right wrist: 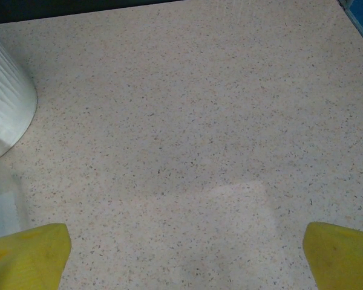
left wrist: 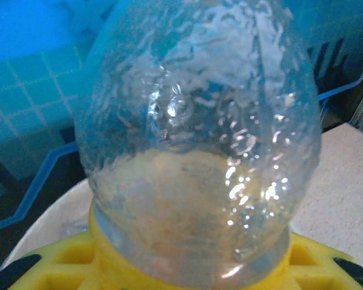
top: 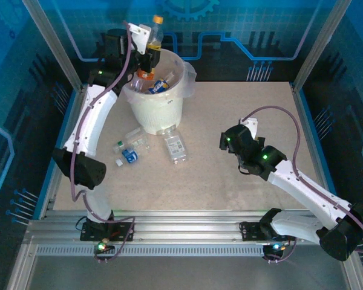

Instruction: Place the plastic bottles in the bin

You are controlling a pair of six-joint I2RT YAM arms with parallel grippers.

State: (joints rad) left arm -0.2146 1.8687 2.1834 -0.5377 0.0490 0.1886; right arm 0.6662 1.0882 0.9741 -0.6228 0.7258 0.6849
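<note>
The left claw (top: 149, 53) is clamped on a clear bottle (top: 155, 36) with an orange cap, the jaws drawn in close against its crinkled wall. In the left wrist view the yellow fingers (left wrist: 60, 263) sit at either side along the bottom edge, and the clear bottle (left wrist: 196, 133) bulges out above them. The bottle rises above this claw, cap uppermost. The bin (top: 169, 109) stands directly below the claw, its lined rim just under the fingers. Inside the bin, beneath the claw, lie an orange-labelled bottle (top: 144, 75) and a blue-labelled bottle (top: 161, 86).

The right claw (top: 230, 142) stands with its jaws wide apart, holding and touching nothing. In the right wrist view its yellow fingertips (right wrist: 27, 257) sit at the two bottom corners with bare counter (right wrist: 187, 139) between and ahead of them. The ribbed white wall of the bin (right wrist: 6, 96) is ahead of this claw and off to its left, well apart from it.

On the counter (top: 242, 109), between the right claw and the left arm and near the foot of the bin, lie a long clear bottle (top: 176, 146), a crushed clear bottle (top: 136, 136), a blue-labelled piece (top: 130, 156) and a green-capped piece (top: 119, 146).
</note>
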